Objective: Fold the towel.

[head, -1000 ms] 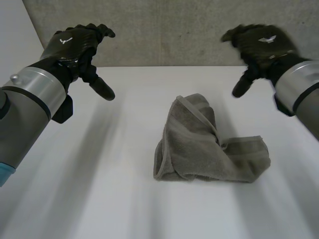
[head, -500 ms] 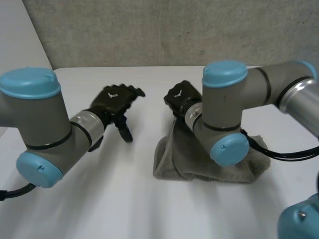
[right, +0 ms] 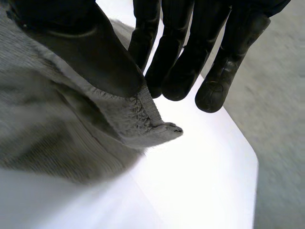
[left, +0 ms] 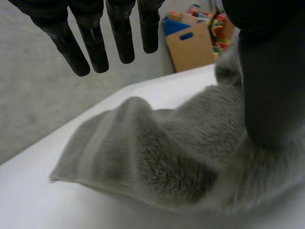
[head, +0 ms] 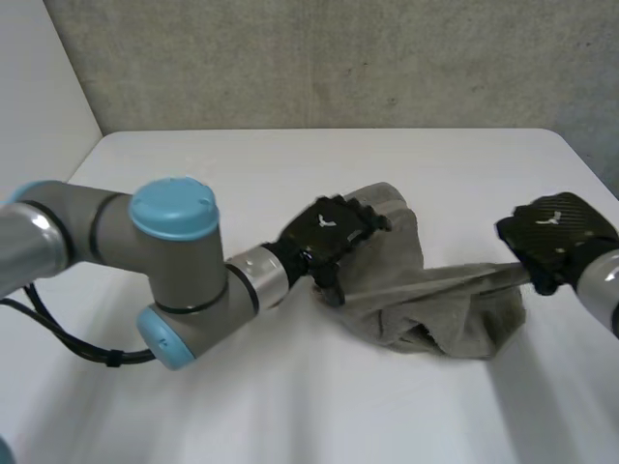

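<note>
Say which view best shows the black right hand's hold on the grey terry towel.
Right wrist view: the right hand pinches a corner of the grey terry towel between thumb and fingers. Head view gives the hand's back over a taut strip. Left wrist view gives folds by the left hand.

Grey terry towel (head: pixel 411 290), a ribbed band along its hem, on a plain white desk (head: pixel 242 169). Black left hand (head: pixel 324 230) and right hand (head: pixel 556 230); grey left arm (head: pixel 97 227) with light-blue caps (head: pixel 174 205).

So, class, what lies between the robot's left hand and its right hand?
The grey towel spans the stretch: a taut fold runs from the left hand to the right hand, which pinches its corner. The head view shows it.
</note>
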`<action>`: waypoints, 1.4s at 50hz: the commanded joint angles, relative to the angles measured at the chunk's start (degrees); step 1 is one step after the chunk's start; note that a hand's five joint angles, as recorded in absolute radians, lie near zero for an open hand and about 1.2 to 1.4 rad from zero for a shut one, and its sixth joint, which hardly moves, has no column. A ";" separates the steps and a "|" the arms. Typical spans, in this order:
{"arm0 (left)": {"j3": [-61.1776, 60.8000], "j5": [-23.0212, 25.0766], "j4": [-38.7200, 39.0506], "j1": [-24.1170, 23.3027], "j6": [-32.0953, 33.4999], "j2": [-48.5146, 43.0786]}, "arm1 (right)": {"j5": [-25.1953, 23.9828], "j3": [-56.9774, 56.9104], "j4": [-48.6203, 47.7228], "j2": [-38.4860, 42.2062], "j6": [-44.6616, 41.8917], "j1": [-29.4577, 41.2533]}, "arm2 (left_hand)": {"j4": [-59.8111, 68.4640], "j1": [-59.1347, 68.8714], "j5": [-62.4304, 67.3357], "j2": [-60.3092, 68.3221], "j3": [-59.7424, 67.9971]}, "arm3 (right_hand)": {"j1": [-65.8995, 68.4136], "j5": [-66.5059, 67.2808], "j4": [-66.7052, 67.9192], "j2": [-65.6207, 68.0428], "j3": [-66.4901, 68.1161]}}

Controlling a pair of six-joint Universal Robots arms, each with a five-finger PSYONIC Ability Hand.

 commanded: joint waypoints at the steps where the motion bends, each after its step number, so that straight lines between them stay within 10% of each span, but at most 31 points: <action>1: 1.34 0.58 -2.57 -0.63 8.38 -3.01 | -0.88 2.68 -3.20 -0.69 0.07 -6.77 | -1.06 -0.90 -11.43 -1.13 -1.12 | 4.11 3.25 3.55 4.57 3.85; 17: 3.62 -0.04 -7.15 -0.71 11.13 -3.20 | -3.17 4.26 -6.45 3.09 -2.83 -12.49 | 5.83 6.00 -4.53 5.77 5.77 | 4.11 3.25 3.55 4.57 3.85; 20: 4.06 -0.13 -6.80 -0.80 11.13 -3.90 | -3.26 4.26 -6.45 3.09 -2.48 -12.31 | 20.64 20.80 10.27 20.57 20.58 | 4.11 3.25 3.55 4.57 3.85; 22: 5.20 -0.56 -5.84 -1.24 11.13 -4.77 | -3.26 4.09 -6.54 3.09 -2.30 -12.22 | 53.79 53.96 43.43 53.73 53.74 | 4.11 3.25 3.55 4.57 3.85; 25: 6.53 -1.36 -4.69 -1.59 11.22 -4.95 | -3.34 3.04 -7.15 3.01 -1.43 -12.31 | 59.64 59.80 49.28 59.57 59.58 | 4.11 3.25 3.55 4.57 3.85; 35: 28.71 -18.81 6.54 -0.72 11.83 -2.14 | -6.95 -13.05 -23.42 2.74 7.10 -3.61 | 59.64 59.80 49.28 59.57 59.58 | 4.11 3.25 3.55 4.57 3.85; 40: 39.64 -29.97 14.71 2.35 11.39 0.57 | 0.06 -22.27 -55.34 2.83 19.73 -2.30 | 59.64 59.80 49.28 59.57 59.58 | 4.11 3.25 3.55 4.57 3.85; 43: 39.40 -35.35 17.97 3.68 10.52 5.30 | 0.70 -23.16 -56.46 2.65 21.17 -1.15 | 59.64 59.80 49.28 59.57 59.58 | 4.11 3.25 3.55 4.57 3.85; 50: 24.60 -33.10 16.67 4.82 4.11 14.88 | -8.51 -30.63 -21.88 4.76 19.94 0.34 | 59.64 59.80 49.28 59.57 59.58 | 4.11 3.25 3.55 4.57 3.85; 70: -37.83 -16.83 24.65 10.36 15.24 28.10 | -10.46 -3.12 -18.32 6.70 5.78 7.82 | 59.64 59.80 49.28 59.57 59.58 | 4.11 3.25 3.55 4.57 3.85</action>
